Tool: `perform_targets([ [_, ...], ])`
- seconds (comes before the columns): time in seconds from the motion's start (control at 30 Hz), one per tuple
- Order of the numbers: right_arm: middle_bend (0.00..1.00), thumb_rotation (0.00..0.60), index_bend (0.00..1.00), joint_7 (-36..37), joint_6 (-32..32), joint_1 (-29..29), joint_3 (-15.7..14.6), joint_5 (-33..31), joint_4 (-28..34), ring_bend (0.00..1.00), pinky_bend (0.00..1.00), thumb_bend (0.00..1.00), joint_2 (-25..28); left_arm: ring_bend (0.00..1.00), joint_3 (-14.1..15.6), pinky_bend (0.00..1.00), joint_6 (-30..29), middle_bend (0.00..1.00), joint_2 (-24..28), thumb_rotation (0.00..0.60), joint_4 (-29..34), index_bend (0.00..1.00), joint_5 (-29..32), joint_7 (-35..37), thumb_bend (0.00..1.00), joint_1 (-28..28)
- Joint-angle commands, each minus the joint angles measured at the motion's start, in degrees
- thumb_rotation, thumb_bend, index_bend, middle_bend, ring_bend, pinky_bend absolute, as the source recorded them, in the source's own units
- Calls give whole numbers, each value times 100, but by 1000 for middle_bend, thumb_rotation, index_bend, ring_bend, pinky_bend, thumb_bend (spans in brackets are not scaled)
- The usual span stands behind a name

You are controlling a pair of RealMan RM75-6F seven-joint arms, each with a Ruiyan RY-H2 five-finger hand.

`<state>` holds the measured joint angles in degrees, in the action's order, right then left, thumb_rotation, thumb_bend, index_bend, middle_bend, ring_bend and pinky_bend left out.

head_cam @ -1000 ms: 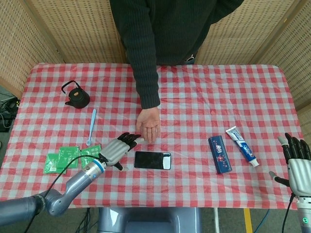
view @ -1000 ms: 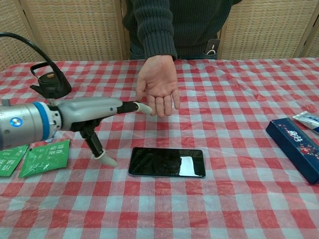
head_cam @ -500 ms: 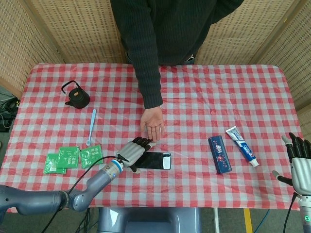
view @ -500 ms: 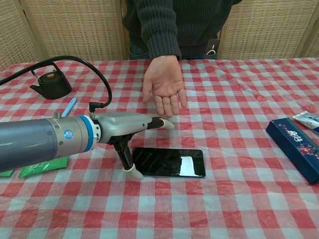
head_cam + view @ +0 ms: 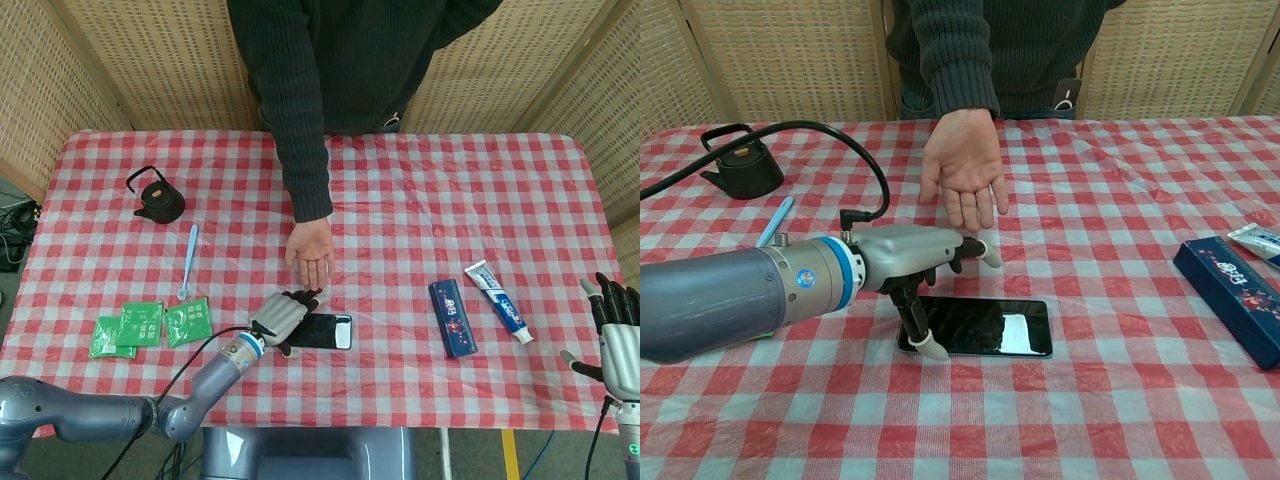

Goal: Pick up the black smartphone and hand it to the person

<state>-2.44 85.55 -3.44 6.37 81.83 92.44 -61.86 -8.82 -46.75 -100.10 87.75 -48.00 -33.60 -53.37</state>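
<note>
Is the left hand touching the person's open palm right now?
Apart. Chest view shows checked cloth between the left hand and the person's palm.

The black smartphone had a glossy glass face that mirrored light near its right end. The left hand looked like smooth, matt grey metal or plastic, with pale rubbery fingertips. A thin red-and-white checked tablecloth lay lightly wrinkled. At upper left, the small kettle was dull black. Woven straw-coloured screens looked rough behind the person's ribbed dark knit sweater.
</note>
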Motion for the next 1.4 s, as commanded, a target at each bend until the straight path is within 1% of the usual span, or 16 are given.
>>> perform_targets([
  [0.03, 0, 600, 64, 20, 2, 1, 4, -4, 0, 0, 0, 0, 9, 208, 3, 330, -219, 108, -213, 600, -123, 163, 172, -229, 0, -104],
  [0.27, 0, 600, 63, 94, 0, 14, 17, -39, -12, 0, 0, 0, 41, 219, 87, 330, -494, 120, -496, 600, -255, 179, 570, -715, 0, -262],
  [0.43, 0, 600, 66, 119, -1, 13, 18, -37, -8, 0, 0, 0, 51, 233, 104, 337, -580, 135, -623, 600, -331, 194, 715, -832, 0, -312],
  [0.47, 0, 600, 66, 122, -1, 13, 17, -34, -9, 0, 0, 0, 52, 255, 111, 351, -577, 159, -642, 600, -349, 216, 726, -835, 0, -318],
  [0.53, 0, 600, 66, 128, -5, 12, 17, -35, -11, 0, 0, 0, 51, 326, 118, 399, -579, 238, -666, 600, -383, 294, 723, -840, 0, -328],
  [0.6, 0, 600, 66, 146, -14, 10, 21, -45, -16, 0, 0, 0, 54, 432, 144, 482, -645, 361, -711, 600, -479, 429, 640, -880, 10, -344],
  [0.67, 0, 600, 66, 160, -13, 8, 29, -54, -22, 0, 0, 0, 58, 486, 169, 520, -764, 426, -766, 600, -555, 505, 547, -901, 30, -329],
  [0.73, 0, 600, 66, 171, -10, 9, 31, -55, -23, 0, 0, 0, 61, 510, 202, 526, -852, 453, -795, 600, -582, 540, 493, -929, 54, -306],
  [0.83, 0, 600, 67, 179, -7, 11, 27, -46, -26, 0, 0, 0, 62, 518, 243, 527, -942, 462, -765, 600, -521, 552, 436, -966, 70, -269],
  [0.97, 0, 600, 66, 175, 16, 20, 25, -33, -20, 0, 0, 0, 64, 518, 290, 527, -1093, 462, -606, 600, -293, 551, 225, -919, 70, -183],
  [1.1, 0, 600, 66, 159, 27, 25, 16, -18, -8, 0, 0, 0, 62, 517, 353, 527, -1324, 462, -313, 600, 53, 551, -69, -852, 72, -47],
  [1.4, 0, 600, 67, 100, 33, 23, -5, 16, 28, 0, 0, 0, 47, 517, 444, 527, -1673, 462, 585, 600, 1114, 551, -829, -430, 71, 277],
])
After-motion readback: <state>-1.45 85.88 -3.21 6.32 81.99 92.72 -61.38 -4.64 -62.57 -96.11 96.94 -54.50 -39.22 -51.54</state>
